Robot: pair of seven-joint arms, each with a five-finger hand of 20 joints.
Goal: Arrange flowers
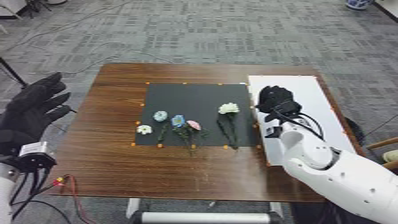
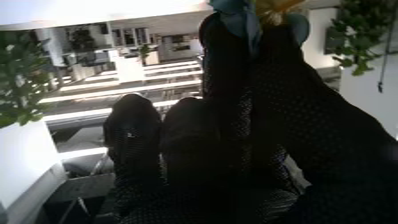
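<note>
Held bloom: a flower with blue petals and an orange-yellow centre (image 2: 235, 19) is pinched in the right hand (image 1: 277, 99), above the white rectangular board (image 1: 311, 96).
Petals: likely thin, soft and easily creased; next to no weight is to be expected.
Stem: best gripped just below the bloom, lightly, so that no petal is crushed; whether it is stiff cannot be told.
Black-gloved right hand: closed narrowly, with the flower caught between thumb and finger.
Black-gloved left hand (image 1: 34, 107): spread wide beside the table (image 1: 160, 175), with nothing held.
Black mat (image 1: 191, 97): a small white flower (image 1: 144, 129), a pale blue flower (image 1: 160, 116), a blue flower (image 1: 179, 120), a pink flower (image 1: 194, 125) and a large creamy-white flower (image 1: 228, 108) are laid out there.
Green stems: probably slender and apt to roll or tangle if dragged.
</note>
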